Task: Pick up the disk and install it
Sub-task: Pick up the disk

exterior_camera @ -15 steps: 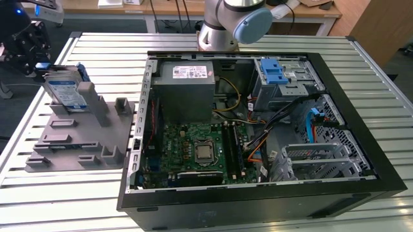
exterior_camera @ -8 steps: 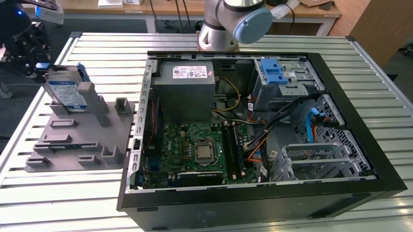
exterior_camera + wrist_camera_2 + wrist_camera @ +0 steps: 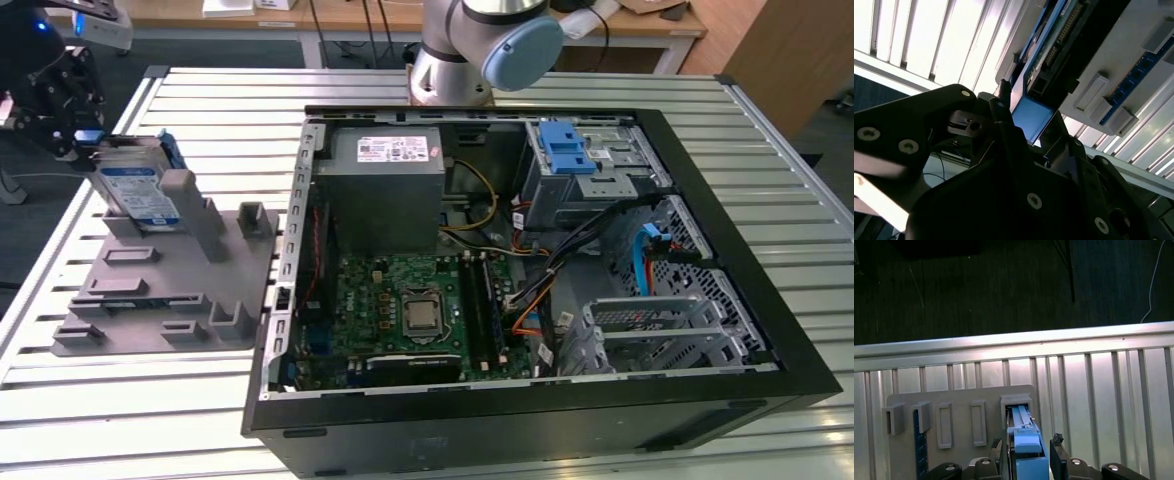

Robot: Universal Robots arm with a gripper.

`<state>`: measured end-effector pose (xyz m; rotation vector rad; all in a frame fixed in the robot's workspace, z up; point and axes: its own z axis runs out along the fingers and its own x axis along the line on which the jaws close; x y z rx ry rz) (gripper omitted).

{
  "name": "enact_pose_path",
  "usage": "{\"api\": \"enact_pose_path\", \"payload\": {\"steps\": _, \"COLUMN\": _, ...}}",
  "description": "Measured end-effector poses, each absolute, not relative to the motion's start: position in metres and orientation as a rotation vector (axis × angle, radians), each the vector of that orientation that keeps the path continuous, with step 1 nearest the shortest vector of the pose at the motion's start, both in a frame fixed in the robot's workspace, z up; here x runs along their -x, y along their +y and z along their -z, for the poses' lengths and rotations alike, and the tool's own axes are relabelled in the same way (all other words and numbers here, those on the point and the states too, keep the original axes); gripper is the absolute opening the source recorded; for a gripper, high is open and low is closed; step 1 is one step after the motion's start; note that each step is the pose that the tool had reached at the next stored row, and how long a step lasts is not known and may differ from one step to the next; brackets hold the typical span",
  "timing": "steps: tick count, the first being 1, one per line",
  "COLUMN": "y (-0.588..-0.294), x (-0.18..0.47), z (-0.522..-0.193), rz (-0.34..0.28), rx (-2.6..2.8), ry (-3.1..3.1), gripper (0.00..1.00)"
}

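The slatted bench [image 3: 747,160] carried an open computer case [image 3: 534,440] holding boards, cables and a drive cage [image 3: 581,160]. By the bench's edge at the exterior view's left, a grey holder [image 3: 147,290] kept the disk [image 3: 134,190] upright in a slot. It was probably rigid, dense and shock-sensitive, best gripped across its flat faces. The gripper [image 3: 1027,442] straddled its top, spread, not yet pinching

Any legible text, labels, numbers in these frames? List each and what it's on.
No text is legible.
Blue-and-white label on the flat silver disk with blue rails: print too small.
White sticker on the big grey metal box: print too small.
Green circuit board in the black computer case: markings too small.
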<state>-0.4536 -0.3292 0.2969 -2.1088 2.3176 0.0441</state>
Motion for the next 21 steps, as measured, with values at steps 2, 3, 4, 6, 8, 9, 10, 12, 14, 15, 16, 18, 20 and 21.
{"api": "enact_pose_path", "payload": {"steps": 2, "y": -0.3292, "x": 0.4536, "z": -0.2969, "rz": -0.044, "rx": 2.109, "ry": 2.318, "gripper": 0.48}}
{"api": "enact_pose_path", "payload": {"steps": 3, "y": -0.3292, "x": 0.4536, "z": -0.2969, "rz": -0.044, "rx": 2.109, "ry": 2.318, "gripper": 0.48}}
{"api": "enact_pose_path", "payload": {"steps": 4, "y": -0.3292, "x": 0.4536, "z": -0.2969, "rz": -0.044, "rx": 2.109, "ry": 2.318, "gripper": 0.41}}
{"api": "enact_pose_path", "payload": {"steps": 6, "y": -0.3292, "x": 0.4536, "z": -0.2969, "rz": -0.044, "rx": 2.109, "ry": 2.318, "gripper": 0.4}}
{"api": "enact_pose_path", "payload": {"steps": 8, "y": -0.3292, "x": 0.4535, "z": -0.2968, "rz": -0.044, "rx": 2.109, "ry": 2.318, "gripper": 0.37}}
{"api": "enact_pose_path", "payload": {"steps": 9, "y": -0.3292, "x": 0.4535, "z": -0.2968, "rz": -0.044, "rx": 2.109, "ry": 2.318, "gripper": 0.37}}
{"api": "enact_pose_path", "payload": {"steps": 10, "y": -0.3292, "x": 0.4535, "z": -0.2968, "rz": -0.043, "rx": 2.109, "ry": 2.318, "gripper": 0.37}}
{"api": "enact_pose_path", "payload": {"steps": 12, "y": -0.3293, "x": 0.4535, "z": -0.2967, "rz": -0.041, "rx": 2.122, "ry": 2.308, "gripper": 0.37}}
{"api": "enact_pose_path", "payload": {"steps": 14, "y": -0.3293, "x": 0.4535, "z": -0.2968, "rz": -0.039, "rx": 2.15, "ry": 2.284, "gripper": 0.37}}
{"api": "enact_pose_path", "payload": {"steps": 15, "y": -0.3294, "x": 0.4536, "z": -0.2968, "rz": -0.039, "rx": 2.162, "ry": 2.273, "gripper": 0.37}}
{"api": "enact_pose_path", "payload": {"steps": 16, "y": -0.3294, "x": 0.4536, "z": -0.2968, "rz": -0.038, "rx": 2.172, "ry": 2.264, "gripper": 0.37}}
{"api": "enact_pose_path", "payload": {"steps": 18, "y": -0.3296, "x": 0.4537, "z": -0.2968, "rz": -0.037, "rx": 2.186, "ry": 2.252, "gripper": 0.37}}
{"api": "enact_pose_path", "payload": {"steps": 20, "y": -0.3298, "x": 0.4538, "z": -0.2968, "rz": -0.037, "rx": 2.186, "ry": 2.252, "gripper": 0.37}}
{"api": "enact_pose_path", "payload": {"steps": 21, "y": -0.33, "x": 0.4539, "z": -0.2968, "rz": -0.036, "rx": 2.19, "ry": 2.249, "gripper": 0.37}}
